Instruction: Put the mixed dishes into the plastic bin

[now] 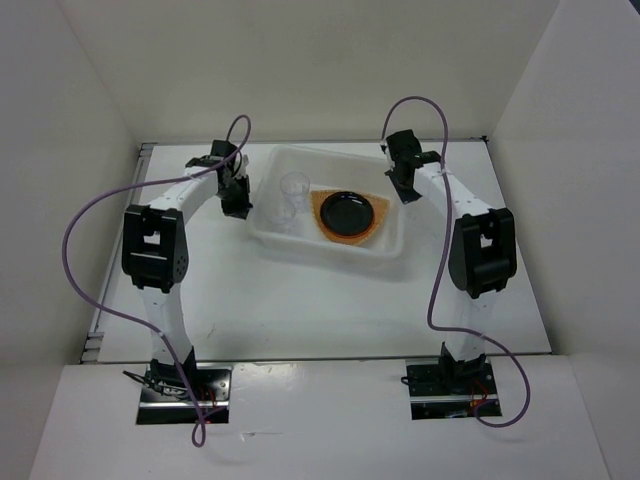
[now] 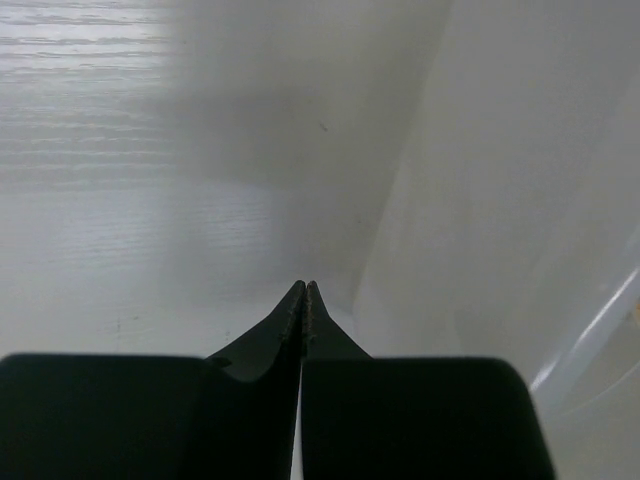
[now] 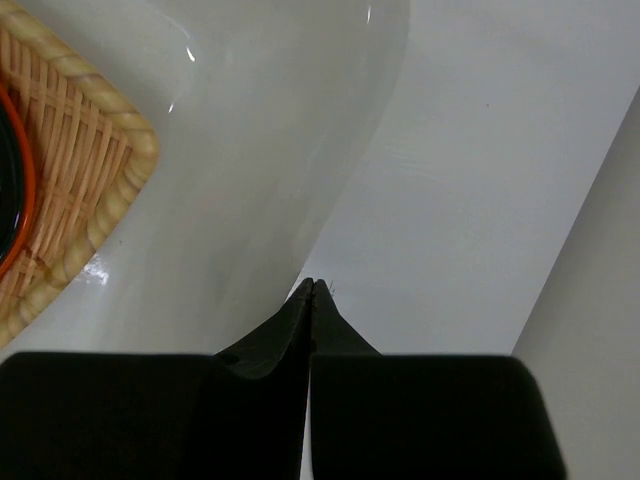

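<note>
1. Apparently the loading is finished: the basket tray (image 1: pixel 322 203) lies inside the bin (image 1: pixel 330 252), in its right half. The orange plate (image 3: pixel 24 195) sits on the tray and the black plate (image 1: pixel 348 212) on top of that.
2. A clear cup (image 1: pixel 291 196) stands upright in the bin's left half, just beside the tray. Whether a second cup is nested in it I cannot tell from above.
3. No dish shows on the table (image 1: pixel 300 310) outside the bin, so I judge the task complete or at its closing step.
4. The left gripper (image 1: pixel 237 203) hangs just outside the bin's left wall, its jaws pressed together with nothing between them. Its wrist view shows only bare table and a pale surface that looks like the bin's side.
5. The right gripper (image 1: pixel 405 188) sits near the bin's far right corner, jaws likewise closed and empty. Its tips are over the table beside the bin's rounded corner.
6. The next move, as I see it, is to draw both arms back toward the near edge, lifting first so the fingers do not clip the rim.
7. White walls (image 1: pixel 300 70) enclose the table on three sides, and a purple cable (image 1: pixel 66 238) loops from each arm. The side walls stand near the elbows and a cable could snag; nothing else seems to block the way.
</note>
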Controlling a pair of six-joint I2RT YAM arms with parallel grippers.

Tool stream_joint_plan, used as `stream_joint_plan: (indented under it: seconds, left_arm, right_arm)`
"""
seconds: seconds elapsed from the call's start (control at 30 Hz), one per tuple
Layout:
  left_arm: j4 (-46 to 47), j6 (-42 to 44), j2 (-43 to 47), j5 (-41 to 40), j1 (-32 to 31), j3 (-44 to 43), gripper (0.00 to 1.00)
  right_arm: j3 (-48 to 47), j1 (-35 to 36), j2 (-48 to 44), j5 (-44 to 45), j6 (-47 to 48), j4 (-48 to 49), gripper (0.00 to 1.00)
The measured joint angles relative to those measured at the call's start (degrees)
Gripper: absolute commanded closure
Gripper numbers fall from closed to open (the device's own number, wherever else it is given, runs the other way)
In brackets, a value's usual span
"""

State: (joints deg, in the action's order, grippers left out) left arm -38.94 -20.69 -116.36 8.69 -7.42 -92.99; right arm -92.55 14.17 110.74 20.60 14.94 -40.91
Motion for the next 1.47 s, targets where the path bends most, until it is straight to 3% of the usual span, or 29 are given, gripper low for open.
stream_joint_plan:
  seconds: [0.63, 0.73, 0.77, 0.8, 0.87, 0.93, 0.97, 1.0, 1.07, 1.1, 1.27, 1.47]
  left_arm:
    - [-0.9, 0.63, 2.29, -1.27, -5.03, 4.31, 1.0]
    - [-2.73, -0.44, 4.98, -4.52, -5.64, 4.63, 1.0]
    - [-3.15, -0.59, 6.36, -5.38, -5.62, 4.63, 1.0]
    - [-3.54, -0.7, 8.37, -6.16, -5.62, 4.63, 0.95]
    - [-4.02, -0.74, 13.44, -8.46, -5.07, 4.59, 0.76]
    - [-3.85, -1.27, 20.09, -9.86, -3.58, 4.5, 0.64]
    - [-3.32, -1.79, 23.41, -10.36, -2.75, 4.52, 0.52]
    - [-2.19, -2.43, 27.28, -10.82, -1.79, 4.79, 0.3]
    - [1.79, -3.43, 35.39, -11.74, 0.04, 6.99, 0.14]
    - [4.5, -4.22, 39.82, -12.44, 0.98, 9.57, 0.0]
    - [9.64, -4.7, 53.35, -14.64, 2.14, 20.72, 0.0]
    - [8.98, -3.04, 52.0, -20.04, 2.16, 27.8, 0.0]
  right_arm:
    - [-0.11, 0.37, 0.28, 0.26, 0.37, 2.82, 1.0]
    - [-1.11, 0.79, 0.28, 0.92, -1.7, 2.51, 0.75]
    - [-1.73, 0.94, 0.2, 1.4, -2.38, 2.32, 0.36]
    - [-2.29, 1.05, -0.04, 2.69, -2.62, 2.1, 0.16]
    - [-2.86, 0.68, -1.73, 2.75, -3.23, 1.75, 0.02]
    - [-2.71, 0.9, -4.74, 1.07, -3.39, 0.68, 0.02]
    - [-2.47, 1.16, -6.47, 0.44, -3.39, 0.42, 0.02]
    - [-1.99, 1.46, -8.33, -0.15, -3.56, 0.33, 0.02]
    - [0.28, 1.84, -12.68, -1.22, -3.96, 0.44, 0.02]
    - [1.73, 1.97, -14.86, -1.73, -4.15, 0.11, 0.02]
    - [8.07, 2.01, -21.0, -3.74, -5.16, -0.85, 0.02]
    - [9.86, 0.02, -21.14, -7.28, -6.82, -1.66, 0.02]
